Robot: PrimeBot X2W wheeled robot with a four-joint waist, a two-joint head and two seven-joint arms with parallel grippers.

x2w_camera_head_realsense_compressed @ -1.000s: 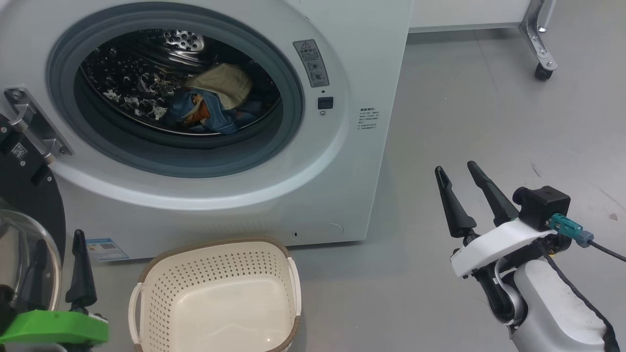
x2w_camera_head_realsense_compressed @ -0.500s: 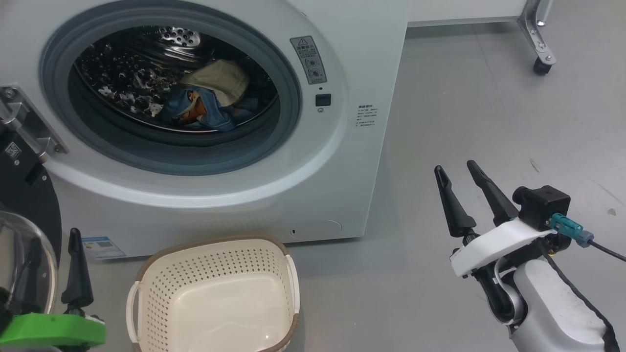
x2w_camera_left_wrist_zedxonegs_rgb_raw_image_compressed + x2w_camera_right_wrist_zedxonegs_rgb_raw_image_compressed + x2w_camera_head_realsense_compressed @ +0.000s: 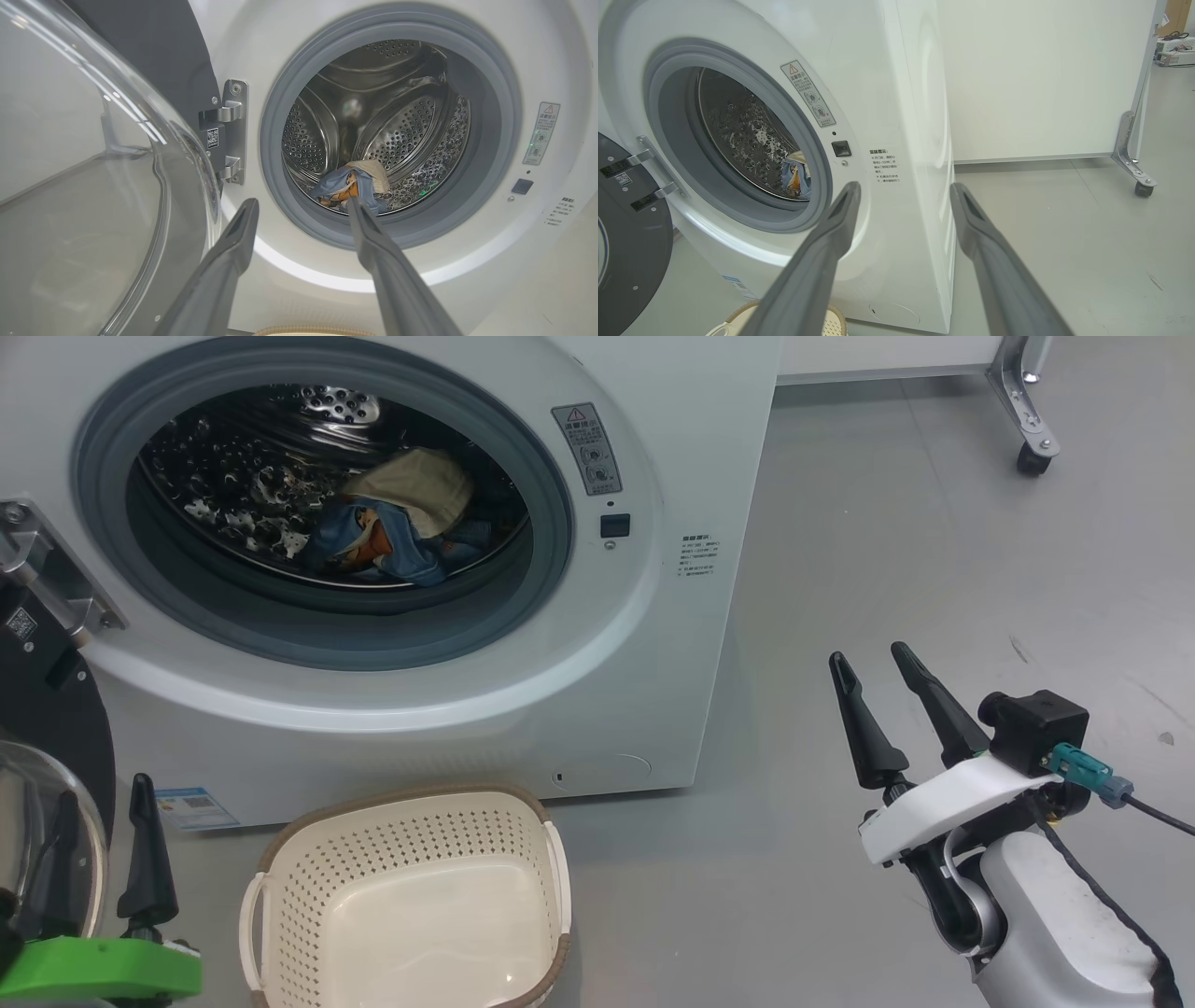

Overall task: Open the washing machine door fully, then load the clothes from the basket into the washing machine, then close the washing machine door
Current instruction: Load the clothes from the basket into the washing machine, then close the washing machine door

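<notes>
Open washing machine door (image 3: 84,177) hangs at the left of the washing machine (image 3: 653,663); clothes (image 3: 387,527) lie in the drum (image 3: 243,476), and the basket (image 3: 411,800) is empty.
The door looks heavy and rigid, swinging on a metal hinge (image 3: 42,574). Its glossy black rim (image 3: 56,728) probably slips under a pinch, so a flat push near the free edge seems best. The left pincer (image 3: 301,203) hovers beside it, spread wide and empty; the right pincer (image 3: 869,653), equally wide and empty, hangs over the floor (image 3: 934,569).
</notes>
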